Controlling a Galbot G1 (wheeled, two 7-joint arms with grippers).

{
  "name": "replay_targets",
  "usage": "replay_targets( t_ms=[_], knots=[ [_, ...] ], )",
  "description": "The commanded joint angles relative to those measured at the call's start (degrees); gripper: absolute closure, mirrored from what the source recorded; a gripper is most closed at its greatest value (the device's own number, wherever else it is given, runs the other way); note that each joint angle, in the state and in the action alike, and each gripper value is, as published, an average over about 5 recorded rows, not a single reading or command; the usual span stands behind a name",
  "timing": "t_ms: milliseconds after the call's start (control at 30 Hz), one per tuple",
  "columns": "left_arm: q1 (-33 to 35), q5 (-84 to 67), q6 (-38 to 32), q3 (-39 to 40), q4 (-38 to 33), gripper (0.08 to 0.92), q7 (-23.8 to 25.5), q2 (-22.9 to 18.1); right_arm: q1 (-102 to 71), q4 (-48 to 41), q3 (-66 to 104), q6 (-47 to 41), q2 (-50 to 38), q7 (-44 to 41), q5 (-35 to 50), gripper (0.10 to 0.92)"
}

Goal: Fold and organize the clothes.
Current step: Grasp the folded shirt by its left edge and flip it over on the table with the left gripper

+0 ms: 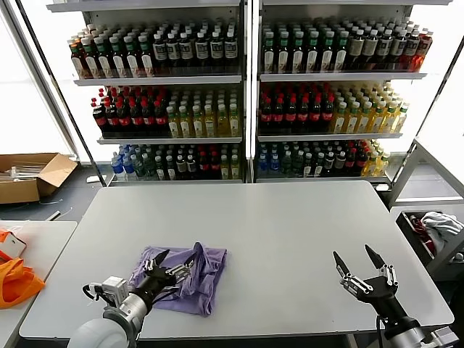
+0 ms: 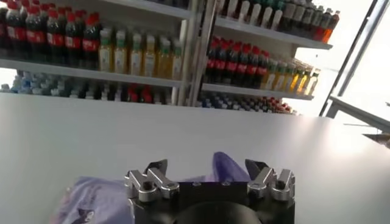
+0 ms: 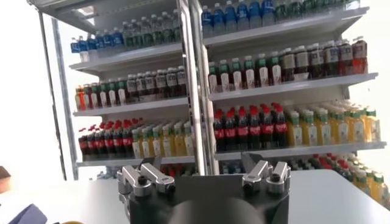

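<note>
You are looking at the lavender T-shirt (image 1: 190, 281) lying bunched near the front-left corner of the tabletop (image 1: 290, 232), just in from the front edge. It is forming a rough, rumpled block with one corner of cloth sticking up; a dark printed patch is showing in the left wrist view. No clean, flat fold is visible, so I am judging the task as partly done at most: the cloth is gathered, but squaring and final placing are still ahead of you.

The left gripper (image 1: 172, 267) is sitting over the shirt's left half, jaws apart; whether they are touching cloth, I cannot tell. The right gripper (image 1: 360, 270) is hovering near the front-right corner, well apart from the shirt, jaws spread and empty.

Orange fabric (image 1: 16, 281) is lying on the side table to the left.
</note>
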Motion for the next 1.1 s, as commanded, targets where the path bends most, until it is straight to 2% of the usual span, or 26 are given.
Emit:
replay_targets(
  t_ms=[33, 167, 400, 1100],
  knots=[
    [1.20, -1.19, 0.78, -14.96, 5.12, 0.195, -0.30, 3.25, 0.37, -0.12, -1.65, -0.07, 0.20, 0.02, -0.26, 0.203],
    [1.96, -0.84, 1.52, -14.25, 10.05, 0.178, -0.17, 4.05, 0.78, -0.26, -2.71, -0.21, 0.28, 0.07, -0.89, 0.203],
    [-0.53, -0.56, 2.46, -10.91, 14.74, 0.177, 0.26, 2.62, 1.11, 0.34, -2.92, -0.69, 0.01, 0.29, -1.79, 0.203],
    [-1.58, 0.50, 3.61, -5.89, 15.03, 0.196, 0.46, -0.31, 0.83, -0.22, -2.81, -0.44, 0.09, 0.61, -2.07, 0.203]
  ],
)
